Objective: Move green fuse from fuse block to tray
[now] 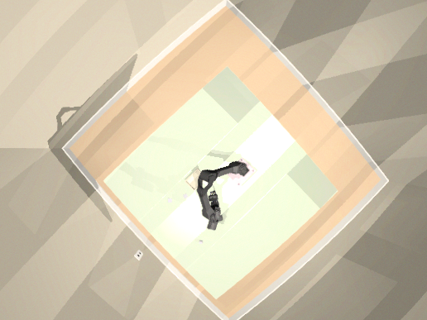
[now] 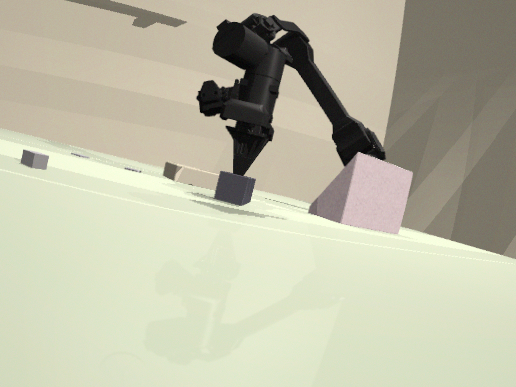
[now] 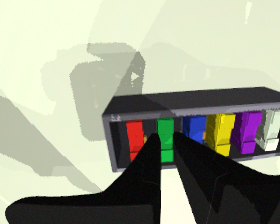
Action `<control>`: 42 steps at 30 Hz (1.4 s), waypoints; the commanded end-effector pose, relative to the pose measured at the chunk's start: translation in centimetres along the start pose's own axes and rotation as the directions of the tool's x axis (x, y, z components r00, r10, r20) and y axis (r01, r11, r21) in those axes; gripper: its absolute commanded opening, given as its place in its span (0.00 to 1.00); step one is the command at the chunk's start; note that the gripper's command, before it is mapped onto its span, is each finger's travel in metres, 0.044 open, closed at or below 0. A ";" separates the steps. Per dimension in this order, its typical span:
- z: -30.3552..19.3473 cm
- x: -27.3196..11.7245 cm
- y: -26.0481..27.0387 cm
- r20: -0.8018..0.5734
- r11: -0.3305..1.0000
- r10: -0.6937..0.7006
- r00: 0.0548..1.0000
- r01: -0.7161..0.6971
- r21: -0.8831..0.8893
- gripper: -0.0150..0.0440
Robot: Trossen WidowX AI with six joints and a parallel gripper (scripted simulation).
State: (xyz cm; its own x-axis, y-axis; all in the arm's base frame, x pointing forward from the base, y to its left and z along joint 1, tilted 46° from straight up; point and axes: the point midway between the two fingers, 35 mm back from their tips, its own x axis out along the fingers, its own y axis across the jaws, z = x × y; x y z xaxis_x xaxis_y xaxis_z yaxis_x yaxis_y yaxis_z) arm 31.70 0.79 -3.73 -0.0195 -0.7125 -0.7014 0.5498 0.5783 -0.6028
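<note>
Finally Gripped: Green Fuse Between Black Fingers, Yet To Leave Its Slot

Pointing down at the dark grey rectangular fuse block, the tapered black fingers are closed on the slim green plastic fuse. The upright approach presumably suits a straight pull, and the narrow pinch probably serves to spare the neighbours: the red fuse on one side, the blue fuse on the other. Whether either neighbour is touched cannot be told.

The green fuse sits between the fingertips, in line with the gap, and appears seated in the block, second from the left in the wrist view. The shallow beige tray stands apart from the block, beyond it in the exterior view. Next should come a vertical lift; any sideways drift could knock a neighbouring fuse.
</note>
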 end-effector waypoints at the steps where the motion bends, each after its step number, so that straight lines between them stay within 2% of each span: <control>1: 0.0 0.0 0.0 0.000 1.000 0.000 1.000 0.000 0.001 0.25; 42: 0.0 -2.0 0.1 0.001 1.000 0.000 1.000 0.000 -0.003 0.25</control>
State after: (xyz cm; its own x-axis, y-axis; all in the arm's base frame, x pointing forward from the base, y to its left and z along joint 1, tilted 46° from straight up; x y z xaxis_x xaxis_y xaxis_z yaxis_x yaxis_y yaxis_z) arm 31.84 2.09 -2.45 -0.0163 -0.7164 -0.6975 0.5435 0.5792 -0.6076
